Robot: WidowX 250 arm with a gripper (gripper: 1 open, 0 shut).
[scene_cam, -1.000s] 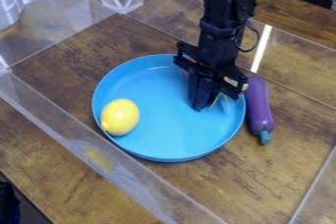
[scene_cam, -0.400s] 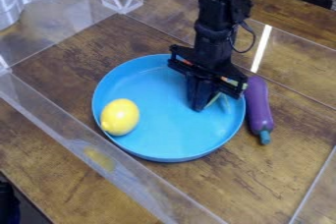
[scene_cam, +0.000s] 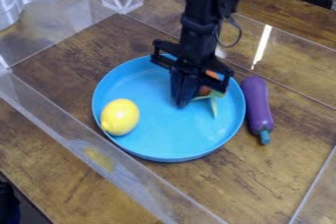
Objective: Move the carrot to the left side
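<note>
Camera view: pincer (scene_cam: 188,95) has come up and shifted left in the picture versus a second ago, with the wrist rolled a little. Fingers are together, not holding the carrot (scene_cam: 206,98); orange and green poke out right of the tips, just above the right half of the blue plate (scene_cam: 171,157). Pick is still to be done. Lemon (scene_cam: 120,117) sits on the plate's left, eggplant (scene_cam: 257,107) on the tabletop (scene_cam: 79,61) at right. Left side not yet reached.
</note>
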